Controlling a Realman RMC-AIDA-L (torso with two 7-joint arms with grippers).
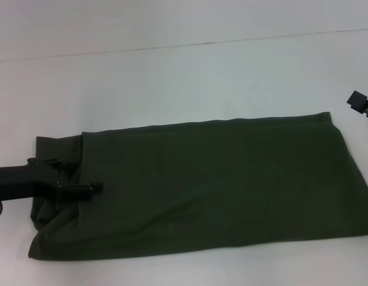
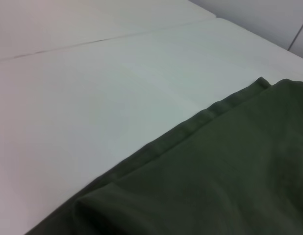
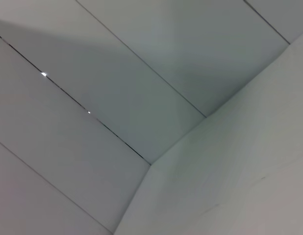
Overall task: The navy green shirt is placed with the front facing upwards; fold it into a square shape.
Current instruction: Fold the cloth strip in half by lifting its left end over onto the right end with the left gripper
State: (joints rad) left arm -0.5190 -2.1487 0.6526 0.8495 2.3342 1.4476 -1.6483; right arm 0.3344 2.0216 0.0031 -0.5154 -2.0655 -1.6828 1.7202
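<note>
Navy green shirt [image 2: 215,176] folded, layered edge on white table [image 2: 92,107].

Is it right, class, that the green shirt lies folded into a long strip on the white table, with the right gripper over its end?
Not quite: it is the left gripper over the end of the navy green shirt, as the head view shows. The right gripper hangs clear of the cloth at the table's edge. The rest holds: a long folded strip on white.

Matt cloth shirt [image 1: 220,185], smooth table [image 1: 172,77]
</note>
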